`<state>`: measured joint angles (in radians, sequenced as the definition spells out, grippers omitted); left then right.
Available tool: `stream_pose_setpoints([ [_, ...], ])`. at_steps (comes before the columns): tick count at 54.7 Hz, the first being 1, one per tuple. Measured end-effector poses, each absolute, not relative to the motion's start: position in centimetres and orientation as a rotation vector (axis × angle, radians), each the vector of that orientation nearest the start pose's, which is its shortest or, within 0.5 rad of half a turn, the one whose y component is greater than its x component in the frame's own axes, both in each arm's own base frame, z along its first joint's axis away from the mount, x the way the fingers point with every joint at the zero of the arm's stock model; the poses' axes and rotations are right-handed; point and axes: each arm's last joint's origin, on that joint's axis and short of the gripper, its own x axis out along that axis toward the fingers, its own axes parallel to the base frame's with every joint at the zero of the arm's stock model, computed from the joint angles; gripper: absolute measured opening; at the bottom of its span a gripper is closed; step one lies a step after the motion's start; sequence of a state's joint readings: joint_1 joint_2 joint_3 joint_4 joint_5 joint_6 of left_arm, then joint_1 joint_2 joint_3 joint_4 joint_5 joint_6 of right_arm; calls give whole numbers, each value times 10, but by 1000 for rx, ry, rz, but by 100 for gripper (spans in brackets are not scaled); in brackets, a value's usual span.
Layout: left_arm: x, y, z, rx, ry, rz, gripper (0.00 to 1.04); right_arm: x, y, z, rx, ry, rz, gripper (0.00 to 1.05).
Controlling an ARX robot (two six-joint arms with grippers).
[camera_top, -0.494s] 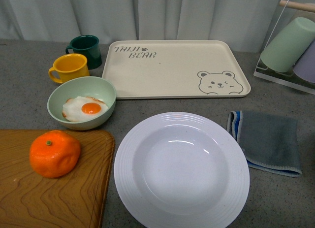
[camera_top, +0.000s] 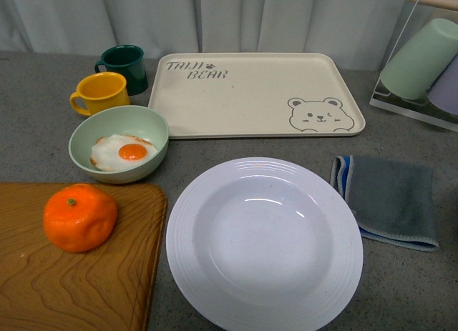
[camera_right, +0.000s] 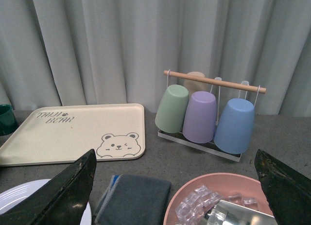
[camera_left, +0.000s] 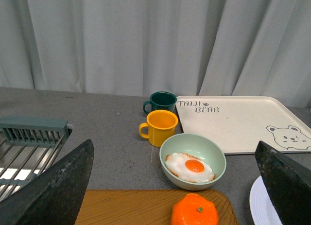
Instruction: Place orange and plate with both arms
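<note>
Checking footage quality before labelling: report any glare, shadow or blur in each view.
Front view: even, soft light, sharp throughout; small glare streaks on the plate, faint shadow under the orange. Left wrist view: scene sharp, left claw's fingers dark and underexposed. Right wrist view: same for the right claw's fingers.

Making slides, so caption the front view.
Orange on wooden board beside empty white plate; bear tray, egg bowl, yellow mug, green mug behind.

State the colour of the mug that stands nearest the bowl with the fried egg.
The mug is yellow; the front view shows it best.
</note>
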<state>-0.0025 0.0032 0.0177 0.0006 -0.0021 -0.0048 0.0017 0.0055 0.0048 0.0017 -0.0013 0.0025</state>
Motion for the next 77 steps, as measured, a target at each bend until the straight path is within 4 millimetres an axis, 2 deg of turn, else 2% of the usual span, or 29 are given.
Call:
stream_pose_setpoints([
  [35, 97, 0, 169, -5, -13, 4, 98, 98, 0, 165, 2, -1, 3, 95],
  [38, 98, -2, 167, -83, 177, 94, 98, 98, 0, 165, 2, -1, 3, 95],
  [40, 103, -6, 159, -127, 323, 134, 98, 98, 0, 165, 2, -2, 3, 95],
  [42, 109, -11, 155, -168, 378, 118, 98, 98, 0, 165, 2, -2, 3, 95],
  [58, 170, -35, 151, -233, 483, -38, 98, 98, 0, 165, 2, -3, 3, 95],
  [64, 199, -46, 135, -202, 612, -65, 98, 98, 0, 165, 2, -3, 3, 95],
  [77, 236, -58, 106, -167, 751, -30, 98, 98, 0, 165, 2, -3, 3, 95],
])
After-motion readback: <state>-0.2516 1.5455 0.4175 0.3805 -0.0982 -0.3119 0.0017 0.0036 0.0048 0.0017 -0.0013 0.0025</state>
